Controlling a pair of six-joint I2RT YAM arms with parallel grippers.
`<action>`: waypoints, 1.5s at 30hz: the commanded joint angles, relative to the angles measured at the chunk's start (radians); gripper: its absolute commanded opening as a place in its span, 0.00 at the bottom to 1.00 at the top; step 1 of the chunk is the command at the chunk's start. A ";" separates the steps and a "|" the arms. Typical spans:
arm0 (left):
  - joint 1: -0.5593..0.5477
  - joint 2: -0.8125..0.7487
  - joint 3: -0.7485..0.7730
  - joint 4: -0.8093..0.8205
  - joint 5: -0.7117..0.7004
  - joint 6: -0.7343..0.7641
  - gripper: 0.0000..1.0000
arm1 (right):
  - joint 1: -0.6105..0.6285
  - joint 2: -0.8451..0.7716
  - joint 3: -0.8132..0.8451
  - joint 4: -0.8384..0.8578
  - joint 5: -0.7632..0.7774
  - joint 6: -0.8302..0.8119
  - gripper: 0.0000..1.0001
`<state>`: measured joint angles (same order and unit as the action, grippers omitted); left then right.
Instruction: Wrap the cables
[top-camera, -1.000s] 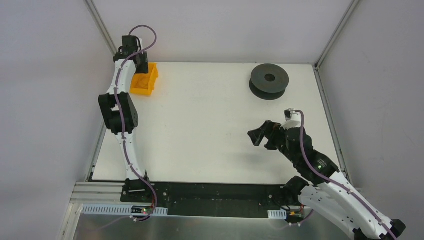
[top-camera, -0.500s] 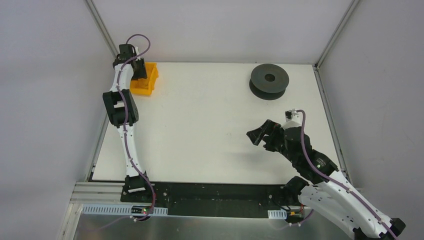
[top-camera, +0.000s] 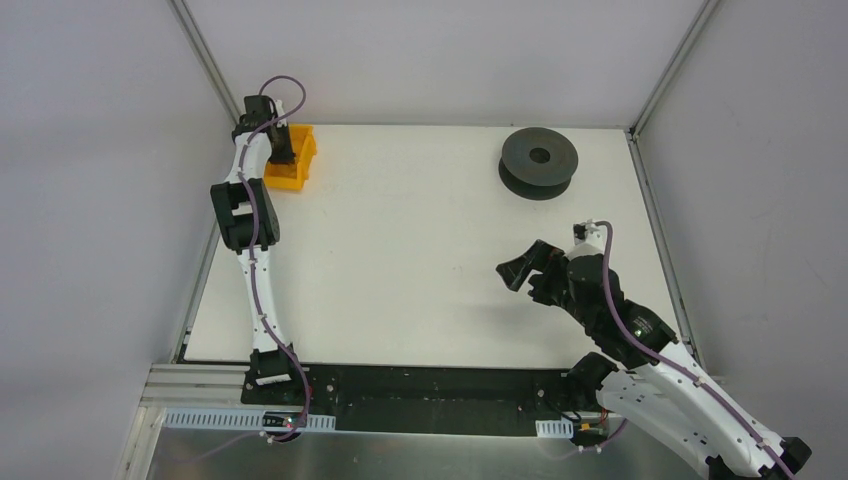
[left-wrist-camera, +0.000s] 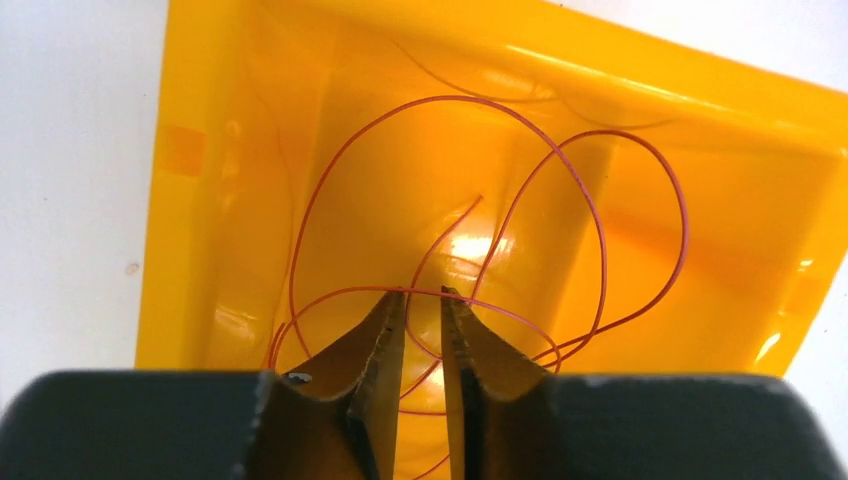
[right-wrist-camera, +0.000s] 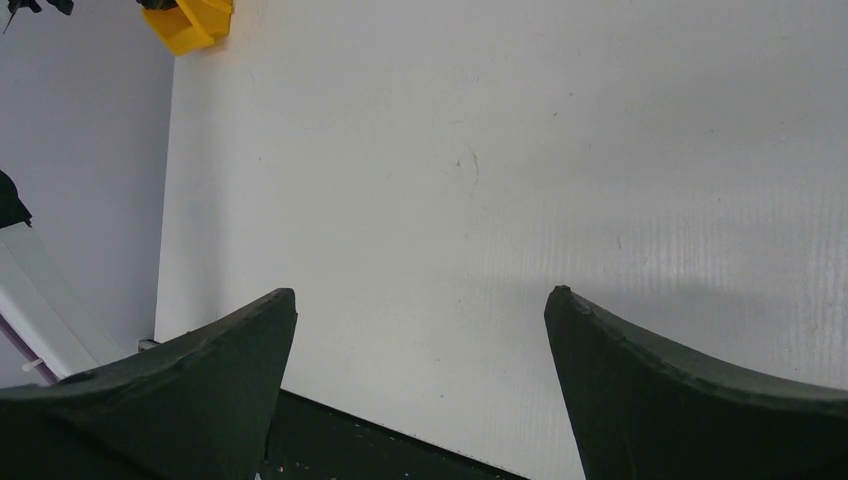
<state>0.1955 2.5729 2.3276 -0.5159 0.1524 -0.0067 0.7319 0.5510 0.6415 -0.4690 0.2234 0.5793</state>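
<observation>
Left wrist view: my left fingers (left-wrist-camera: 392, 325) are now down in the yellow bin (left-wrist-camera: 200, 200), closing around the cable (left-wrist-camera: 440, 97).
A narrow gap remains, so nothing is pinched yet; my right fingers (right-wrist-camera: 240, 350) are spread wide and empty.

White arms (top-camera: 680, 400), black joints (top-camera: 243, 215), mauve cables (top-camera: 263, 300)

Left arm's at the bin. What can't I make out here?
- Top view: the red wire, too thin and under the left gripper in the yellow bin.
- Left wrist: whether it passes between the tips or beneath them; its lower loops, behind the fingers.
- Right wrist: spool, out of frame.
</observation>
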 joint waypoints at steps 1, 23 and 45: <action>-0.002 0.008 0.038 0.020 0.034 0.025 0.13 | 0.002 -0.006 0.040 0.005 0.017 0.024 0.99; -0.005 -0.294 -0.039 0.073 0.001 -0.093 0.00 | 0.002 -0.046 0.040 -0.020 0.034 0.030 0.98; -0.163 -0.951 -0.355 0.088 0.266 -0.316 0.00 | 0.002 -0.131 0.053 -0.144 0.172 0.104 0.98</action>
<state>0.0895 1.7416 2.0552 -0.4480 0.3473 -0.2722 0.7319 0.4503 0.6765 -0.6186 0.4034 0.6605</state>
